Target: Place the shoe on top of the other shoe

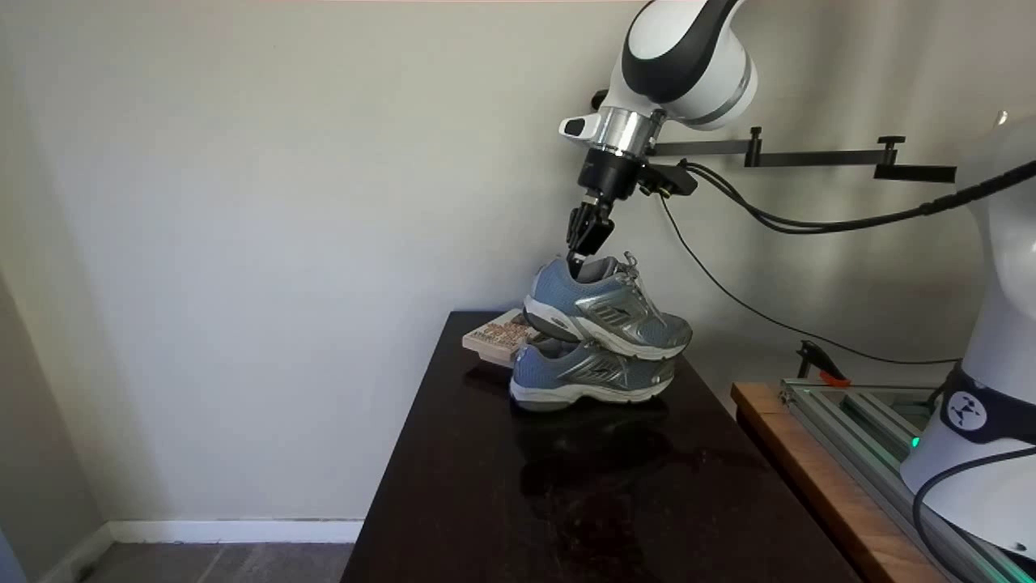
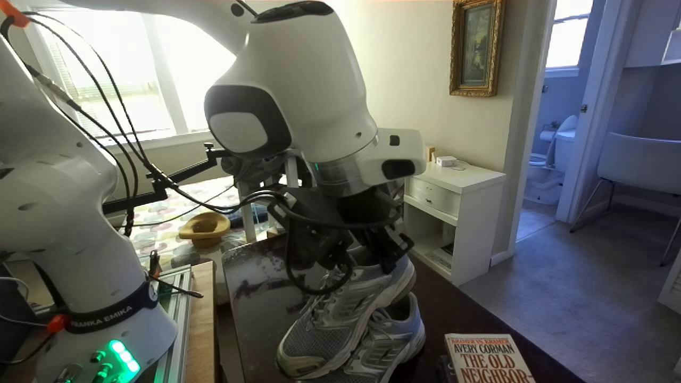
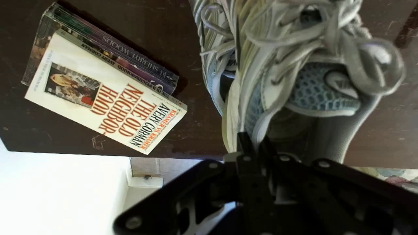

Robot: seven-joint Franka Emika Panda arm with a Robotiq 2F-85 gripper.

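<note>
The upper shoe, blue and silver-grey with grey laces, shows in both exterior views (image 1: 619, 312) (image 2: 340, 311) and in the wrist view (image 3: 323, 88). My gripper (image 1: 575, 263) is shut on the side of its ankle collar, with one finger inside the opening and one outside, as the wrist view shows (image 3: 255, 142). The upper shoe is tilted, heel higher than toe. The matching lower shoe (image 1: 595, 376) stands on the dark table directly beneath it; it also shows in an exterior view (image 2: 383, 340) and, partly covered, in the wrist view (image 3: 212, 49). I cannot tell whether the soles carry weight on it.
Two stacked paperbacks lie beside the shoes; the white top book (image 3: 107, 94) (image 2: 489, 361) (image 1: 502, 330) covers a darker one (image 3: 137, 55). The dark table (image 1: 486, 486) has its edge close to the books. A white cabinet (image 2: 473, 213) stands beyond the table.
</note>
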